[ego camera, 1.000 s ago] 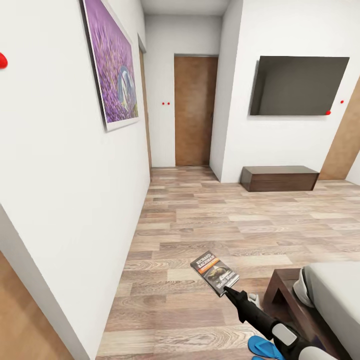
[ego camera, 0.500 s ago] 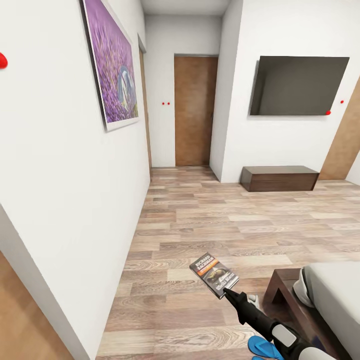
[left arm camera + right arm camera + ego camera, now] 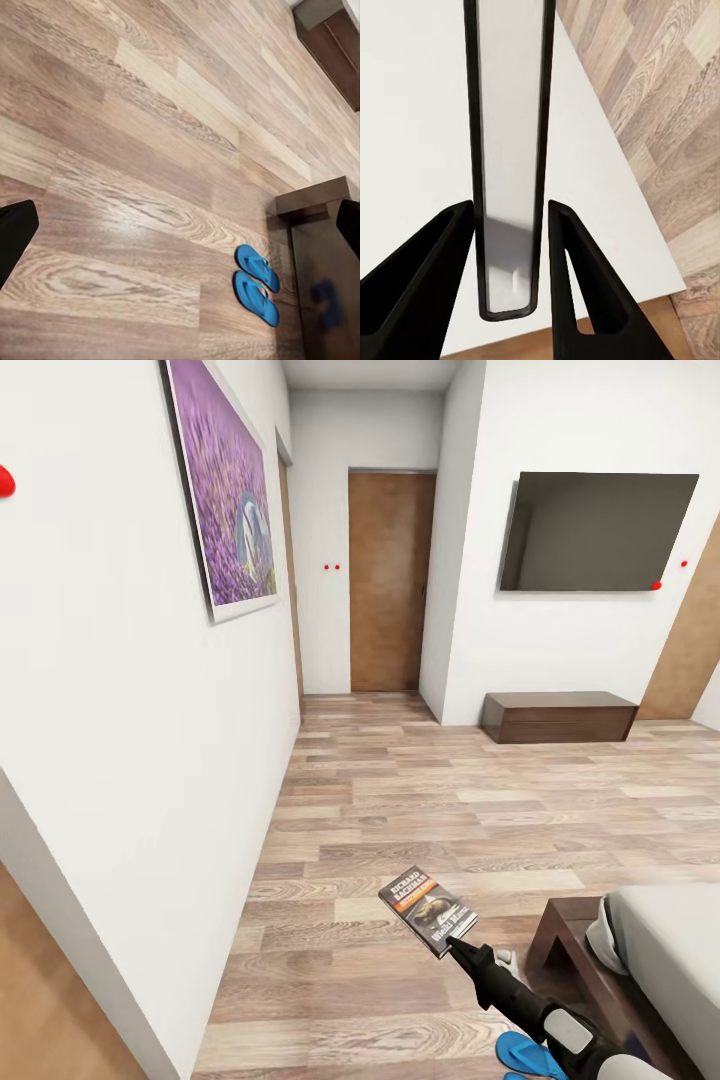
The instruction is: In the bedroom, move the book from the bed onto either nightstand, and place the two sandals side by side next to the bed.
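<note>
Wood-plank floor lies below the book, clamped edge-on in the right gripper; that thin grip could let it slip.

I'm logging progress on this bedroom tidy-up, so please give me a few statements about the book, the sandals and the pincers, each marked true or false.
1. The right pincer grips the book by one edge. True.
2. The book lies flat on the bed. False: it is held up over the wood floor, beside the bed's corner.
3. The two sandals lie side by side on the floor. True.
4. The sandals are red. False: they are bright blue.
5. The door at the end of the hallway is open. False: it is closed.
</note>
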Available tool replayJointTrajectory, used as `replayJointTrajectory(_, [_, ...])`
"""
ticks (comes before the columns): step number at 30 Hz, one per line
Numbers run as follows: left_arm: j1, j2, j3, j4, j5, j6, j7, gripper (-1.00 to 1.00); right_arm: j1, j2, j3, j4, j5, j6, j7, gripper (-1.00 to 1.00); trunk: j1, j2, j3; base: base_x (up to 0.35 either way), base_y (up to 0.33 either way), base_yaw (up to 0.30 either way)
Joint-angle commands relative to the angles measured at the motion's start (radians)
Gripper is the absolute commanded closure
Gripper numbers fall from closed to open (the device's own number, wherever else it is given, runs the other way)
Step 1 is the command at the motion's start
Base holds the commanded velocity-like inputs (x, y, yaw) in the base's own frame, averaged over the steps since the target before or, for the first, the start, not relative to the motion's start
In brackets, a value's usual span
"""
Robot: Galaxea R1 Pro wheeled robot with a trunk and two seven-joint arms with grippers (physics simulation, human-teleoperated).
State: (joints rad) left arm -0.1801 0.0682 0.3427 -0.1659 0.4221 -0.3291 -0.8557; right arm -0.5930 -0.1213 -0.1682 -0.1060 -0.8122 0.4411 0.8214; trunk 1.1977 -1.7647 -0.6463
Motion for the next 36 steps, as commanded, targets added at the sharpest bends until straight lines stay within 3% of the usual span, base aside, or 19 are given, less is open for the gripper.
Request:
replayJointTrajectory(1, [-0.001, 0.001, -0.004, 0.002, 0.006, -0.004, -0.004, -1.0, -0.001, 0.0, -0.008, 0.0, 0.002, 0.008, 0.001, 1.0, 0.0, 0.0, -0.001, 0.0, 0.0, 0.0])
replayJointTrajectory(15, [-0.001, 0.0, -0.004, 0.002, 0.006, -0.002, -0.006, -1.0, -0.001, 0.001, -0.008, 0.0, 0.001, 0.008, 0.0, 1.0, 0.0, 0.0, -0.001, 0.008, 0.0, 0.005])
replayJointTrajectory(36, [-0.001, -0.001, -0.004, 0.002, 0.006, -0.001, -0.005, -1.0, -0.001, 0.0, -0.01, 0.0, 0.001, 0.008, 0.002, 1.0, 0.0, 0.0, -0.001, 0.07, 0.0, 0.095])
